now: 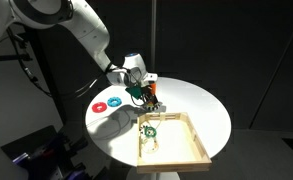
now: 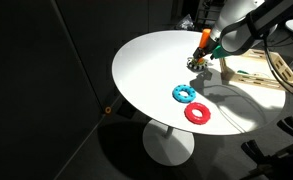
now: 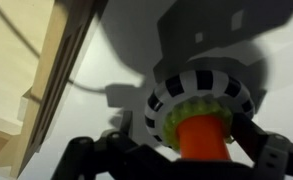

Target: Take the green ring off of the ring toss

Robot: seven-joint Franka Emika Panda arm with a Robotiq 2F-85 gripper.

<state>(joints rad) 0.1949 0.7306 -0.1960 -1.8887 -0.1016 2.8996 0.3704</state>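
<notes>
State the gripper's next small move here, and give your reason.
Probably close the gripper on the green ring. In the wrist view its fingers flank the ring, which sits round the orange peg on the patterned base. Whether the fingers touch the ring cannot be told.

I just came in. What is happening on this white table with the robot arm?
The robot arm's tool hangs over the ring toss on the round white table. In the wrist view its fingers stand apart on either side of the orange peg, and the green ring lies on the black-and-white base, not yet lifted. A blue ring and a red ring lie nearby on the table; a wooden tray sits there too.
</notes>
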